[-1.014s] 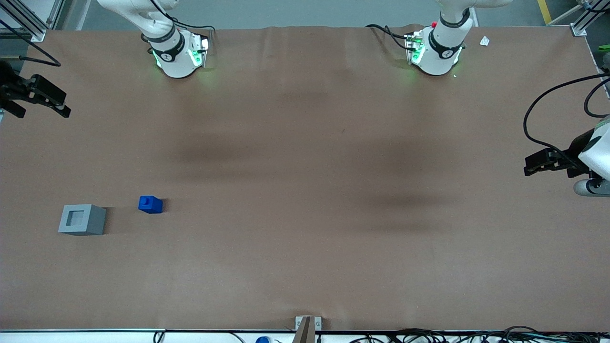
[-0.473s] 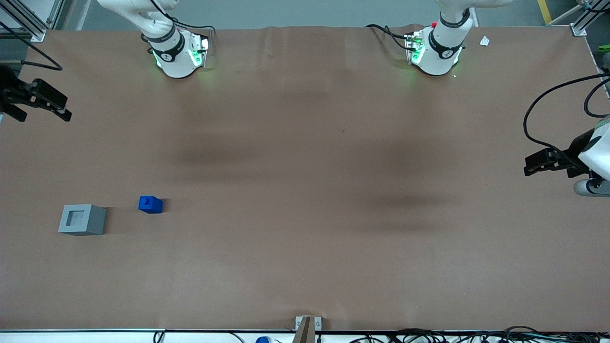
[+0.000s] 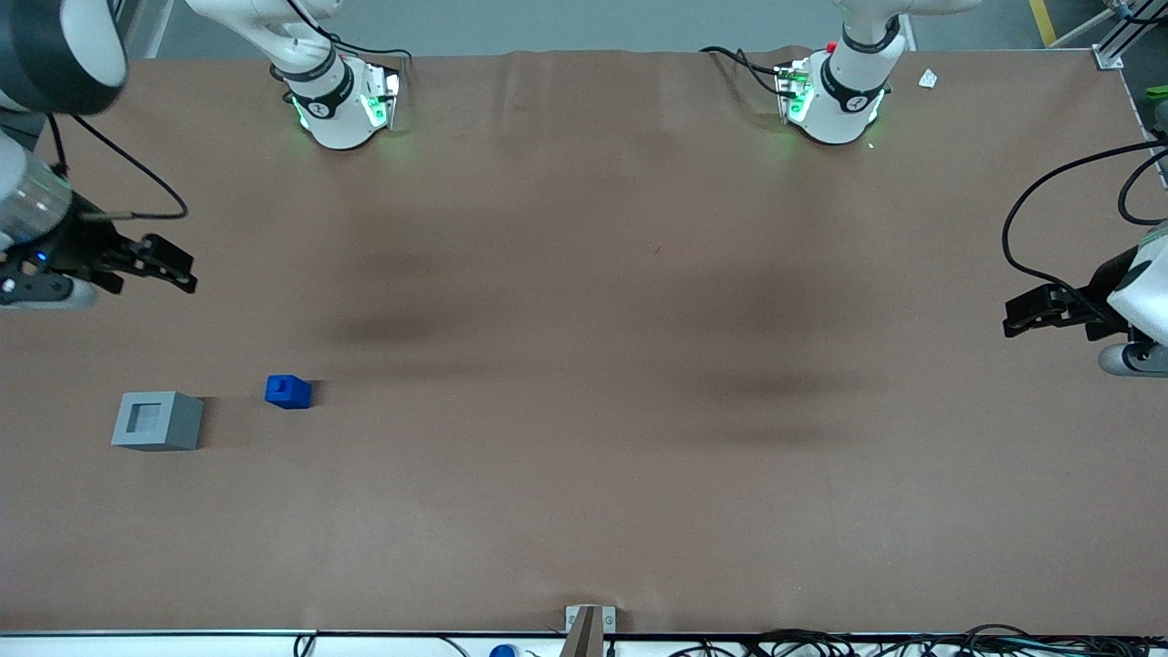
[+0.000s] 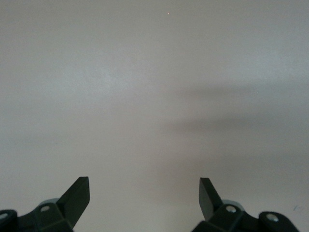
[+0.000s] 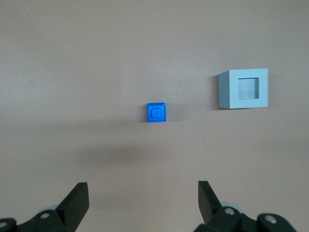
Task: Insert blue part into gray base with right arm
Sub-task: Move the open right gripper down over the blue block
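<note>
Moved since earlier: right arm point(image 3: 36, 137) has swung in over the counter point(image 3: 584, 365), and its gripper point(image 3: 173, 266) now hangs nearer the two blocks than half a second ago; the blocks themselves have not shifted.
Blue part: small bright blue block point(image 3: 288, 391) sitting on the counter, apart from everything, nothing touching it.
Blue part seen from the wrist: block point(image 5: 156, 112) shows a square face with a ringed recess, lying ahead of the fingertips and roughly midway between them.
Blue part relative to gripper: closer to the front camera than the gripper and well apart from it; the gripper is up in the air, not over the block.
Gray base: gray cube point(image 3: 157, 421) with a square recess in its top, resting on the counter beside the blue block, a clear gap between the two, slightly closer to the front camera.
Gray base seen from the wrist: cube point(image 5: 243, 89) with its recess open and nothing inside.
Gripper: gripper point(image 5: 144, 203) has its two black fingers point(image 5: 77, 198) spread wide apart, holding nothing and touching nothing.
</note>
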